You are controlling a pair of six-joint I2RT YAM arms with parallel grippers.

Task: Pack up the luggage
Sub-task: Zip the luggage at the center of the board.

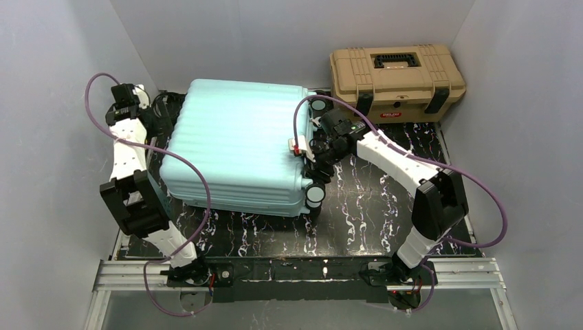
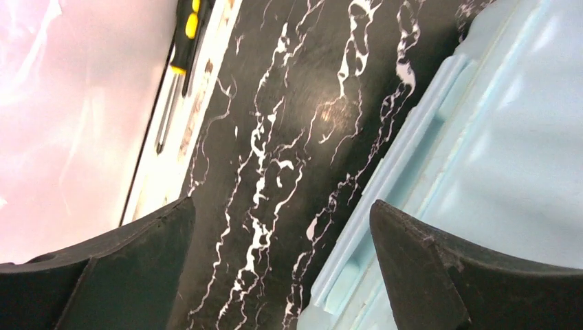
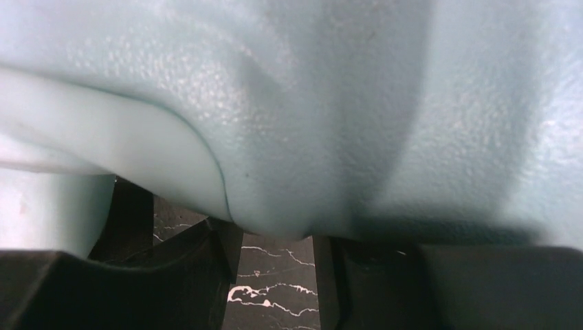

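So the black marbled surface [image 1: 371, 206] has the mint-blue suitcase [image 1: 237, 144] lying flat and closed on it. It takes up the left and back part, ribbed shell up, with its black wheels [image 1: 315, 194] facing the right edge. A tan toolbox [image 1: 395, 79] with black latches sits at the back right corner, apart from the suitcase.

The left end effector [image 2: 280, 206] is at the suitcase's left side with its fingers spread wide. Nothing is gripped; there's just bare surface and the case's rim under it. The right end effector [image 3: 273, 240] is pushed up against the wheel end, between the two wheels. It's roughly half open, and honestly I can't tell if it's grabbing anything.

A yellow-and-black screwdriver [image 2: 185, 34] lies along the left edge.
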